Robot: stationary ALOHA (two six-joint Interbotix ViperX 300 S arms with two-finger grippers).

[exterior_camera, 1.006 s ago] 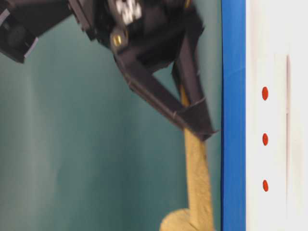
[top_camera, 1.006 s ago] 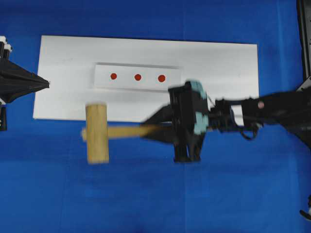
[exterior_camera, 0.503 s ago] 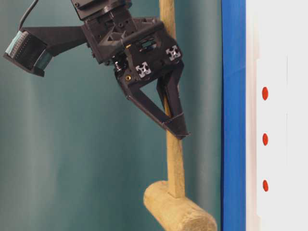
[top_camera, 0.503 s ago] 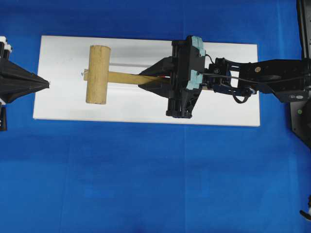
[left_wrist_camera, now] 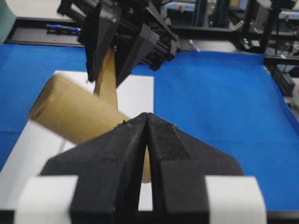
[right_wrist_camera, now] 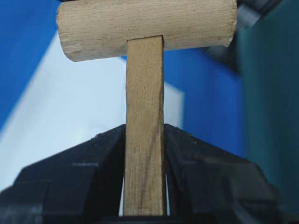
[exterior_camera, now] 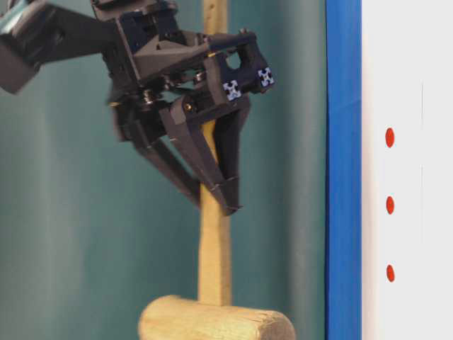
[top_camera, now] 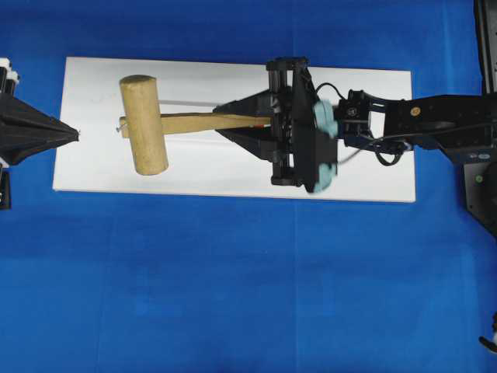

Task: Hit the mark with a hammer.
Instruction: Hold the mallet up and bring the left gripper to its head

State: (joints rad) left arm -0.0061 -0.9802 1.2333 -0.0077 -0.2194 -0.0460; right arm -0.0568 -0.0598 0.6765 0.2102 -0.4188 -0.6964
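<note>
Overhead exterior view: our right gripper (top_camera: 233,124), at frame center, clamps its fingers on the hammer (top_camera: 144,124) handle above the white board (top_camera: 85,163); our left gripper (top_camera: 76,134) fingers are pressed together, holding nothing.

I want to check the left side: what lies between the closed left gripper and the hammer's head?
Only bare white board: in the overhead view nothing lies between the left gripper and the hammer head.
</note>
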